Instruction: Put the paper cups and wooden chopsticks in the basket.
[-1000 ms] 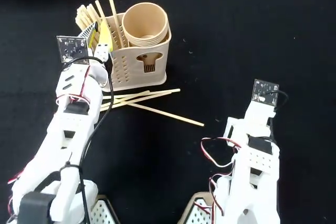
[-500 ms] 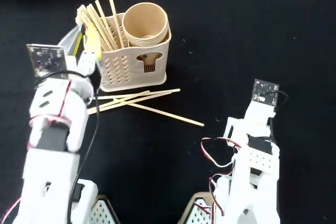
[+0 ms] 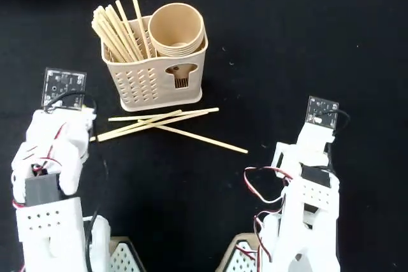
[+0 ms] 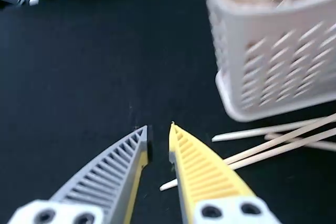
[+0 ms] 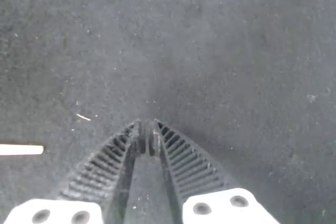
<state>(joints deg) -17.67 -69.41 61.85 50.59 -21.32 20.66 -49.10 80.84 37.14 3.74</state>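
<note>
High view: a beige perforated plastic basket [image 3: 159, 81] stands at the upper left of a black cloth-covered table [image 3: 306, 42]. Inside it, a stack of tan paper cups [image 3: 176, 30] fills the right side. A bundle of pale wooden chopsticks [image 3: 118, 30] leans in the left side. Loose wooden chopsticks [image 3: 185, 116] lie fanned on the cloth just below the basket, one angled toward the centre. The white left arm [image 3: 48, 157] sits at lower left, near the sticks' left ends. The white right arm [image 3: 312, 176] is at lower right, well apart from them.

Left wrist view: the left gripper [image 4: 159, 128], one finger grey and one yellow, has its tips slightly apart and holds nothing. It hangs over the cloth near the basket wall, and stick ends lie just beside the yellow finger.

Right wrist view: the right gripper [image 5: 147, 129] has its tips pressed together and is empty, over dark cloth.
</note>
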